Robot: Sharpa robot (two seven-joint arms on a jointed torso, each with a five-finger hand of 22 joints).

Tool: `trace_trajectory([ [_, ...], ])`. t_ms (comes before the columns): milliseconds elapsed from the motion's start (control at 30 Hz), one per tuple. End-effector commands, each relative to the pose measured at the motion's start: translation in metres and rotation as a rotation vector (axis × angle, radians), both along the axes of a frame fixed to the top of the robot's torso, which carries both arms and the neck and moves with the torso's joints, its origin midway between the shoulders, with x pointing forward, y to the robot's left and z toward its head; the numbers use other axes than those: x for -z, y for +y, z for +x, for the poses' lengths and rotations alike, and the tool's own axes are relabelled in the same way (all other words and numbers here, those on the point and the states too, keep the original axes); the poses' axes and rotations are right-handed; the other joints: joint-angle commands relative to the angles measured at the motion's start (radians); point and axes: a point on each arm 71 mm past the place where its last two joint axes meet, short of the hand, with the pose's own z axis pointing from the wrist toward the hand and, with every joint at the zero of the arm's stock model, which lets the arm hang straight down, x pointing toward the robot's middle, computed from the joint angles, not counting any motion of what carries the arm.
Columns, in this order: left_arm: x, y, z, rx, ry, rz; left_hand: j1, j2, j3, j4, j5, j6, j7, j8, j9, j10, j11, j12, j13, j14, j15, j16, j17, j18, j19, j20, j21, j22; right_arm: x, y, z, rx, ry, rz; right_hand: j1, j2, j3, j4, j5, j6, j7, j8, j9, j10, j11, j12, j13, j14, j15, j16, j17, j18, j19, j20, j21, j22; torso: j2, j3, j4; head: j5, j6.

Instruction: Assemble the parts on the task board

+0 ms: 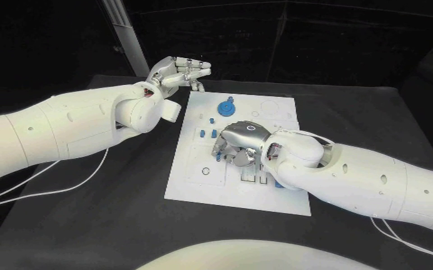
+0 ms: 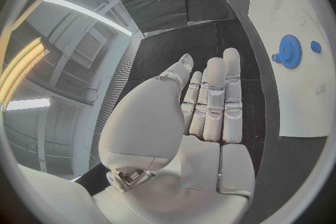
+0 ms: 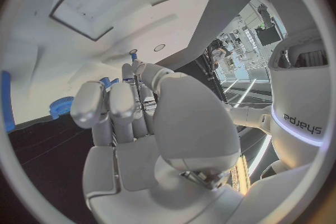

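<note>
Your right hand (image 1: 242,145) curls low over the task board (image 1: 203,185), its hold hidden, so it may knock nearby parts, while your left hand (image 1: 181,73) waits empty and open beyond the far-left corner.

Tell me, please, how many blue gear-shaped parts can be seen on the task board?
1: a blue gear near the far edge of the task board, ahead of the right hand. That hand covers the board's middle, so others may be hidden.
</note>
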Motion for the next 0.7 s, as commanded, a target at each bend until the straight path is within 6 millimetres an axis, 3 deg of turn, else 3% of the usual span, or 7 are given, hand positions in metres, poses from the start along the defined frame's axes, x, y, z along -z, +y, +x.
trace_trajectory([
  [33, -0.0013, -0.0015, 0.0004, 0.009, 0.001, -0.008, -0.006, 0.005, 0.005, 0.0, 0.004, -0.001, 0.006, -0.002, -0.002, -0.002, 0.007, 0.006, -0.001, -0.001, -0.001, -0.006, -0.001, 0.013, 0.006, 0.001, -0.004, -0.001, 0.0016, -0.0003, 0.0, -0.007, -0.003, -0.034, -0.012, -0.001, 0.003, -0.006, -0.007, 0.003, 0.006, -0.001, 0.001, 0.0, 0.003, -0.006, 0.001, 0.021, -0.002, 0.004, 0.0, -0.014, -0.001, 0.004, 0.006, 0.0, 0.0, -0.0002, 0.0, 0.0, -0.001],
  [700, -0.0007, -0.0014, 0.0012, 0.009, 0.005, -0.006, -0.006, 0.005, 0.006, 0.0, 0.004, -0.002, 0.007, -0.002, -0.002, -0.002, 0.007, 0.006, -0.001, -0.001, -0.001, -0.006, -0.002, 0.013, 0.006, 0.001, -0.004, -0.001, 0.0048, 0.0035, 0.0005, -0.017, -0.002, -0.07, -0.024, 0.002, -0.001, -0.008, -0.019, 0.005, 0.005, 0.0, 0.002, 0.001, 0.002, -0.006, 0.002, 0.02, -0.002, 0.006, -0.001, -0.014, -0.003, 0.004, 0.006, -0.001, 0.0, -0.0002, 0.0, 0.002, -0.001],
])
